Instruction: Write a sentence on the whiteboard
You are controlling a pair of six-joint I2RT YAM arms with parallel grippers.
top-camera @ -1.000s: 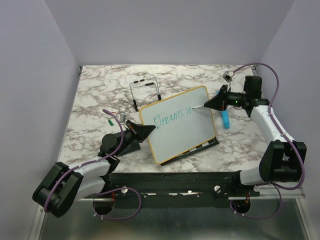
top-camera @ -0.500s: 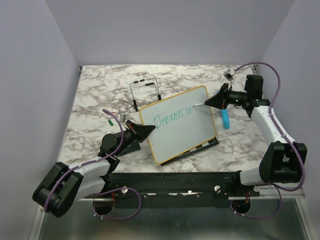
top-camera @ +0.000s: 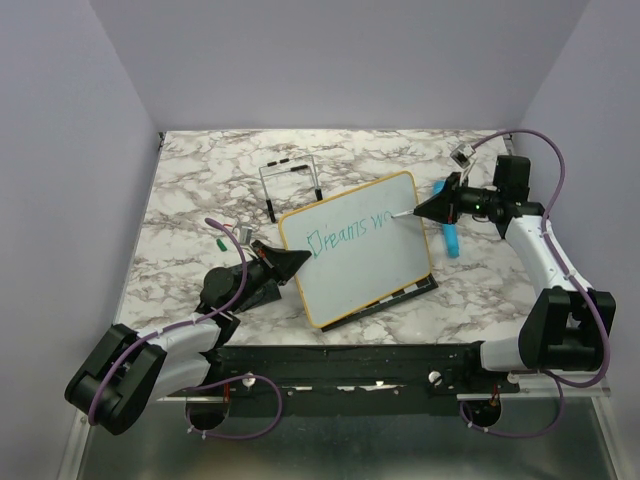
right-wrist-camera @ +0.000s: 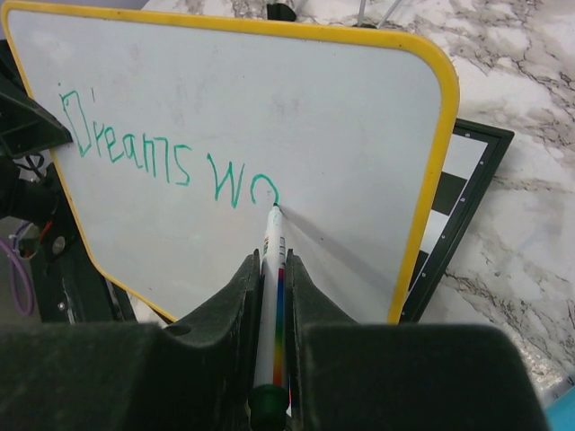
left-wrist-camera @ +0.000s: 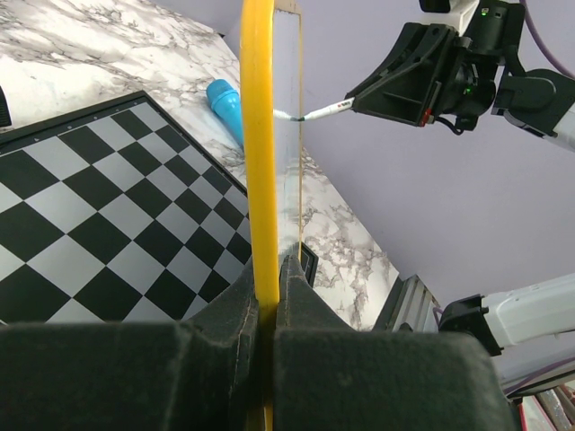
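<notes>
The right pincer [right-wrist-camera: 269, 262], clenched on the marker [right-wrist-camera: 272, 301], touches its tip to the sentence [right-wrist-camera: 162, 162] on the whiteboard [right-wrist-camera: 341, 117], which the left pincer [left-wrist-camera: 266, 274] clamps by one edge, tilted. A hard push could swing it and skew the letters.

My right fingers [right-wrist-camera: 223, 310] look matt black plastic, the marker [right-wrist-camera: 272, 260] glossy white plastic. The whiteboard [right-wrist-camera: 269, 108] is smooth, slightly shiny, yellow-framed; the surface [top-camera: 200, 170] resembles polished marble.
</notes>
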